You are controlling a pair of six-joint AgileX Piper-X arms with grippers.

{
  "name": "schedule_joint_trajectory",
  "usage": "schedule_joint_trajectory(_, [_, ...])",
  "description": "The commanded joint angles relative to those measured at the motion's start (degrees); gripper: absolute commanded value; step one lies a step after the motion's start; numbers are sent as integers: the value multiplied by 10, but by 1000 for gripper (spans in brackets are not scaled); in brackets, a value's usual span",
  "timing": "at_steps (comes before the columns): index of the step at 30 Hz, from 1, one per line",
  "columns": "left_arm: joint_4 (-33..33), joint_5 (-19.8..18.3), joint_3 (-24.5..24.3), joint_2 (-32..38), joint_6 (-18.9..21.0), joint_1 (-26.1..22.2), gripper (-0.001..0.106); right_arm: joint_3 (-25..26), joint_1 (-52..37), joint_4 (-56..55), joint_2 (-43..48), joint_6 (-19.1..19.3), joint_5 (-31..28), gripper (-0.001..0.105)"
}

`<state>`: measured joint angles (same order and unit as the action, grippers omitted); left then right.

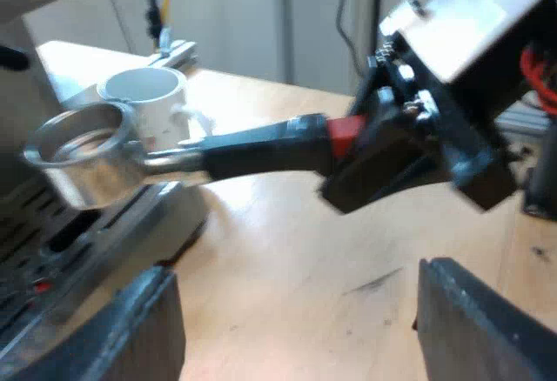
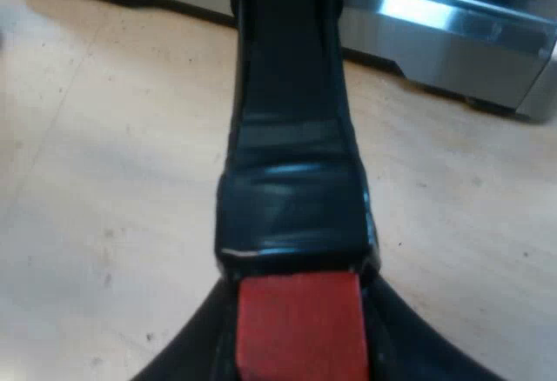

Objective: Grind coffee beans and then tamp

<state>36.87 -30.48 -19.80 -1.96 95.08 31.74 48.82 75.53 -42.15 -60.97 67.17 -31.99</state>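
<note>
**Pale wooden table, holder lifted: grinding and tamping both ahead**

Pale wood of the table (image 1: 287,250) runs under everything, with a white wall (image 1: 244,16) far behind it. Start with your left gripper (image 1: 296,337). Its two black fingers (image 1: 130,329) stand wide apart near the camera with nothing between them, hovering low above bare wood.

Beyond them the holder (image 1: 83,150) hangs in the air. Its metal basket is over the grille at the foot of the espresso machine (image 1: 52,250), and its dark handle (image 1: 261,146) reaches away from the machine. A white mug (image 1: 148,94) stands just beyond the basket, farther off.

Now your right gripper (image 1: 352,137). It is clamped on the red end (image 2: 300,329) of the handle, a finger on either side, and carries the holder clear of the table. The machine's steel base lies far ahead of it.

By my reading you are early in the job. The holder is loose and in hand, not locked into the machine. The basket looks like bare metal inside, so grinding appears not yet done, and tamping comes after that.

Two things are hard to judge. The basket's floor is seen at a slant, so you cannot rule out a thin layer of grounds. The machine's upper part is cut off, so you cannot tell how close the basket is to where it must go.
</note>
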Motion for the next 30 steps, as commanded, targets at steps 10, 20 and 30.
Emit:
schedule_joint_trajectory(10, [106,50,-40,12,-7,2,60,-81,-7,154,30,148,68,0])
schedule_joint_trajectory(20, [106,82,-40,-12,-4,2,60,-124,-94,221,-3,234,201,0])
schedule_joint_trajectory(30, [108,82,-40,-140,-24,2,60,-124,-107,280,-92,272,239,0])
